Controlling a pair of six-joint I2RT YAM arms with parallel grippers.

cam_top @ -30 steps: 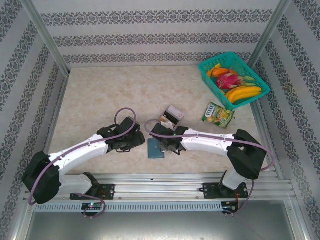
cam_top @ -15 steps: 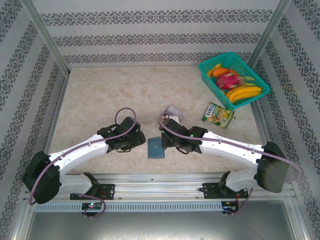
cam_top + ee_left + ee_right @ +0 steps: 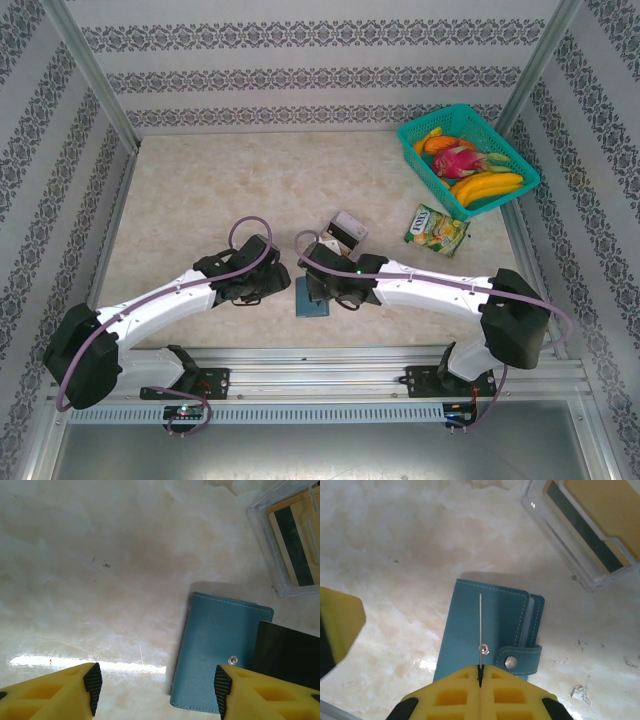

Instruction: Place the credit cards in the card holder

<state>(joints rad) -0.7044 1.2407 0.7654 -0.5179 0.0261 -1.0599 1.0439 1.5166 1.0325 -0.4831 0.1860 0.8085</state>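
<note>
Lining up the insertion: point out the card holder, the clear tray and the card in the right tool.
card holder (image 3: 462, 630), right wrist view, front face.
clear tray (image 3: 565, 542), right wrist view, side wall.
black card (image 3: 287, 652), left wrist view, flat face.

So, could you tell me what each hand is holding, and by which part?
Right hand: a black credit card, pinched by one edge, above the card holder. Left hand: open, empty.

— Any writing you can make out?
— None legible. The flat green-and-yellow snack packet (image 3: 437, 230) carries a printed logo on its front, but it is too small to read.
</note>
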